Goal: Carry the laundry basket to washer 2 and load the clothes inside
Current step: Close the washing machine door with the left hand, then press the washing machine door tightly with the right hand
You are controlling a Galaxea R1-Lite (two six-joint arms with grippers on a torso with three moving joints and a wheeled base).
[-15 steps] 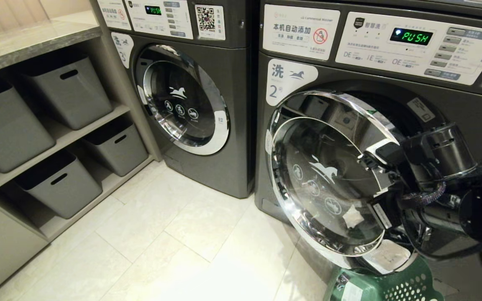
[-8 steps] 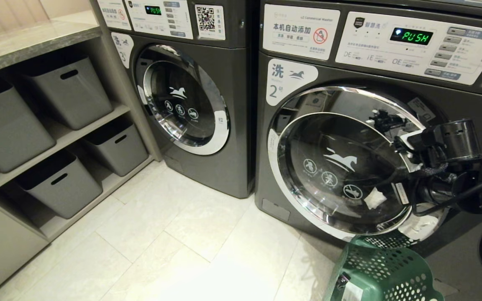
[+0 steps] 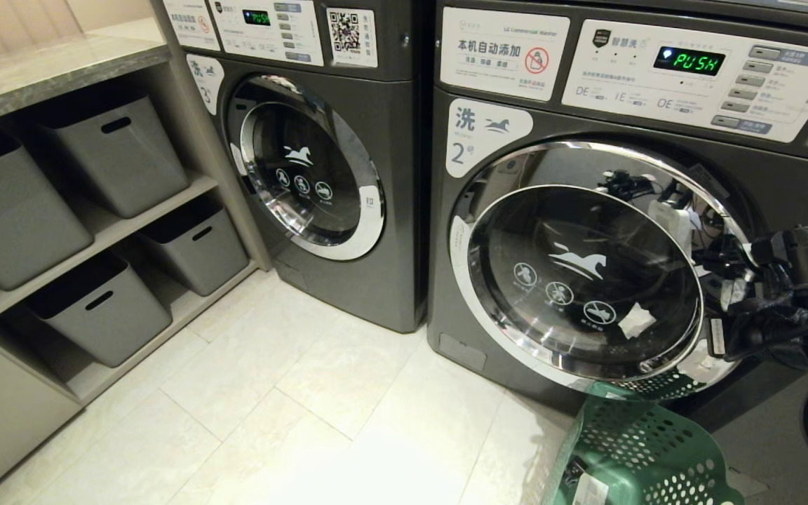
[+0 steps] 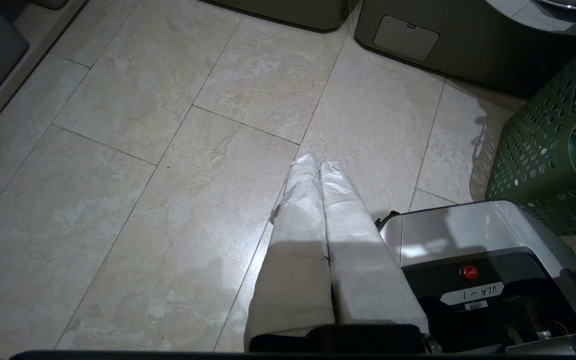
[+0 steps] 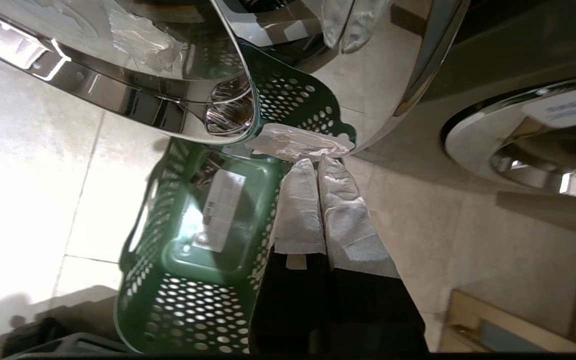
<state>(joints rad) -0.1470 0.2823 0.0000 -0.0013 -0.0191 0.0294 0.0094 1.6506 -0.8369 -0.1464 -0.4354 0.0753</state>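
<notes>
The door of washer 2 [image 3: 586, 273] now stands almost closed; a second ago it hung wide open. The right gripper [image 5: 318, 162], fingers clenched on nothing, sits at its rim. The laundry basket [image 3: 639, 456] lies empty on the floor [image 3: 271, 393] below. The left gripper [image 4: 318, 167] hangs clenched.

laundry basket [image 3: 646, 456]: lower part cut off by frame edge | washer 2 [image 3: 586, 210]: right side cut off

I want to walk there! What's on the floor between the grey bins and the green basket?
Only bare floor tiles lie between the grey bins and the laundry basket, as the head view shows.
</notes>
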